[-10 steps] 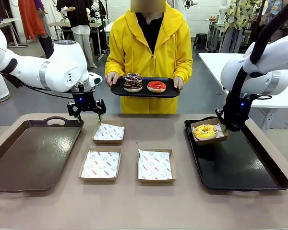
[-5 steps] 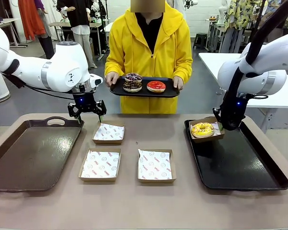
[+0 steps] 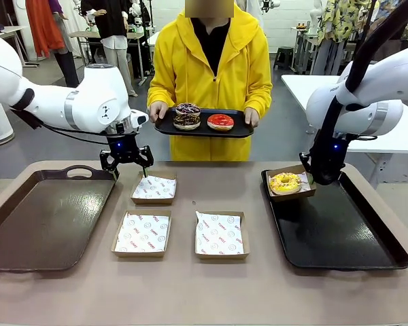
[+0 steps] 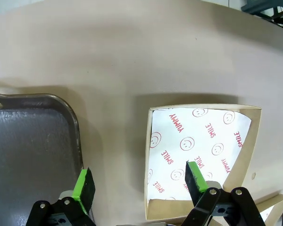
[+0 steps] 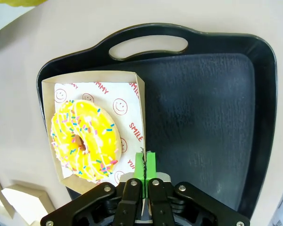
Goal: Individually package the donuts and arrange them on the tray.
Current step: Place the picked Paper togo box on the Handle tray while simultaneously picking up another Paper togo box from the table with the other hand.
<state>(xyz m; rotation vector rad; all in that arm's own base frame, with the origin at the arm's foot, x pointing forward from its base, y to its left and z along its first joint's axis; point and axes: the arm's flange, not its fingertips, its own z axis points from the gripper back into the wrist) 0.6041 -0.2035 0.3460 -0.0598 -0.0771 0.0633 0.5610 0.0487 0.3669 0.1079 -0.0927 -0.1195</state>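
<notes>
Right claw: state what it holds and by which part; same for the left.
Right claw is shut on the box with the yellow donut, pinching its side wall. Left claw is open, holding nothing.

You are looking at a robotics lab or test hall rather than a kitchen or shop. Two white robot arms, the left arm (image 3: 75,105) and the right arm (image 3: 357,109), work at a plain beige table (image 3: 190,292), with a black cable (image 3: 61,128) trailing from one and a small blue light (image 3: 115,143) glowing at the wrist. The table carries a staged set: a black tray (image 3: 340,238), a cardboard box (image 3: 290,196) at its far corner, more boxes (image 3: 142,234) in tidy rows. Behind the person in the yellow jacket (image 3: 211,68) you see an open hall with a grey floor (image 3: 47,146), a white work table (image 3: 306,88), a stool (image 3: 283,54) and other people (image 3: 112,27) standing about
</notes>
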